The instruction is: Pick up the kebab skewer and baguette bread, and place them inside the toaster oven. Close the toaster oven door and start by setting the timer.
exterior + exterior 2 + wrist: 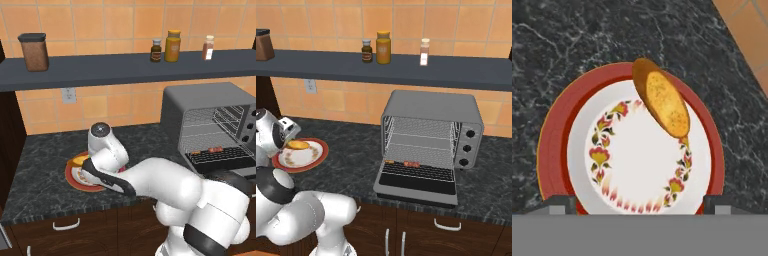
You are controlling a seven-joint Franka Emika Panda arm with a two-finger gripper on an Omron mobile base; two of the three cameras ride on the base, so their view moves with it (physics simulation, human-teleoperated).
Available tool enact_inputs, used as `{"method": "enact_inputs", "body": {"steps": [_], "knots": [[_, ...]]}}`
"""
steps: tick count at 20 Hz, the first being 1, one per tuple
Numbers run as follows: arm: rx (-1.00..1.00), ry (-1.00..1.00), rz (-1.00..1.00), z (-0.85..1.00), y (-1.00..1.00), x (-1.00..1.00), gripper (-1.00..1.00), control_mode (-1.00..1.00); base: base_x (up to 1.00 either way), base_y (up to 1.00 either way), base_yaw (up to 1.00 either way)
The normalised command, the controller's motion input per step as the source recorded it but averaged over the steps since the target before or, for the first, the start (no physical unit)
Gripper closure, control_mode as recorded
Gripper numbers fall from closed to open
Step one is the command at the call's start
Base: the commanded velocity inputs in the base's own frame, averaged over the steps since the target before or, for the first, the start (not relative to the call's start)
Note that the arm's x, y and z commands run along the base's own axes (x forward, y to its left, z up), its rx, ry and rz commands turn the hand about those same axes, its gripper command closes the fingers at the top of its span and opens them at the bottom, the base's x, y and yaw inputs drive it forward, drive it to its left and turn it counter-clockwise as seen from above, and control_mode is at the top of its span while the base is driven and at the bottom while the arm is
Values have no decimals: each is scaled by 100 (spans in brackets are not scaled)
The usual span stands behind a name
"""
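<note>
In the left base view, the arm is reaching over the plate [75,181] on the counter [40,170], its hand hiding most of it. In the right base view, one baguette bread [298,145] is lying on the plate beside the tool; one kebab skewer [405,163] is already resting in the toaster oven [431,131], whose door [417,182] is hanging open for loading. In the hand view, the tool [640,205] is hovering with jaws spread wide, empty, with the bread ahead of it on the plate's far rim.

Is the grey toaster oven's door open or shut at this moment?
Open. The dark glass door of the boxy grey metal toaster oven lies folded down flat, exposing the wire racks inside.
</note>
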Motion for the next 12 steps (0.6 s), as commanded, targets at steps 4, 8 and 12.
{"method": "enact_inputs", "body": {"steps": [4, 8, 12], "knots": [[-23, 7, 0, -1, 20, 71, -100, -100, 0, 0, 0], [-5, 19, 0, -5, 0, 49, -100, -100, 0, 0, 0], [2, 15, 3, -19, 0, 11, -100, -100, 0, 0, 0]]}}
